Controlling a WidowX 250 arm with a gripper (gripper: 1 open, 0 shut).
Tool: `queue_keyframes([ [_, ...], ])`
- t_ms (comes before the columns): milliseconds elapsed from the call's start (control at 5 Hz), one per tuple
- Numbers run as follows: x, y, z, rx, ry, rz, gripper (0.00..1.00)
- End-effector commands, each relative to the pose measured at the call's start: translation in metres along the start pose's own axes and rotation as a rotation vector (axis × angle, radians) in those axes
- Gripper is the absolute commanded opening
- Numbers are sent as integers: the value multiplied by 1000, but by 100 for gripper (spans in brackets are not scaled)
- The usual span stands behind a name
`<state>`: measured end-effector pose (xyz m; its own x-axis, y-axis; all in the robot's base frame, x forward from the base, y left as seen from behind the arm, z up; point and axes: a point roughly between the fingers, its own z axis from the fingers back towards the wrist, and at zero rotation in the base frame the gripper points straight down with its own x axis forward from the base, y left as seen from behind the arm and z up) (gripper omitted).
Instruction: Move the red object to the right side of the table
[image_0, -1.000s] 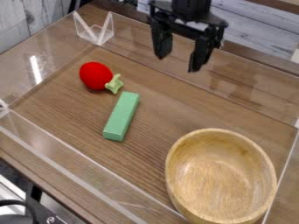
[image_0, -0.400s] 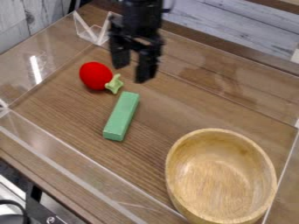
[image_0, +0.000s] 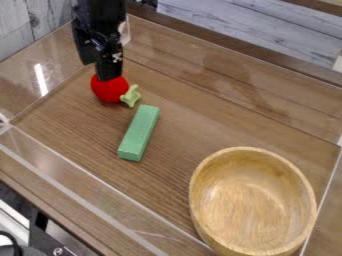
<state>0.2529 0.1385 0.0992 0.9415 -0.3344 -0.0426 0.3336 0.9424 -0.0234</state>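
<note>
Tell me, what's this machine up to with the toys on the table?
A robot arm's gripper hangs open right over the red object, a small toy fruit on the left of the table, not yet gripping it. A long green block lies beside the fruit, and an empty wooden bowl sits at the near right.

Table walled on all sides by low acrylic walls. Toy fruit lies on table at far left. Gripper directly above it, jaws apart, fingertips at fruit's top; contact unclear. Long block just right of and nearer than fruit, close to its leafy stub, running near-far. Bowl sits at near right corner, well apart from block.
</note>
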Motion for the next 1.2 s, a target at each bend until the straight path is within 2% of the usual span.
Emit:
queue_keyframes([
  [0,7,23,5,45,-47,-92,100],
  [400,26,26,-26,55,-72,-8,100],
  [600,28,44,-35,55,-75,38,100],
  [800,27,61,-40,44,-79,71,100],
  [1000,38,56,-43,24,-82,86,100],
])
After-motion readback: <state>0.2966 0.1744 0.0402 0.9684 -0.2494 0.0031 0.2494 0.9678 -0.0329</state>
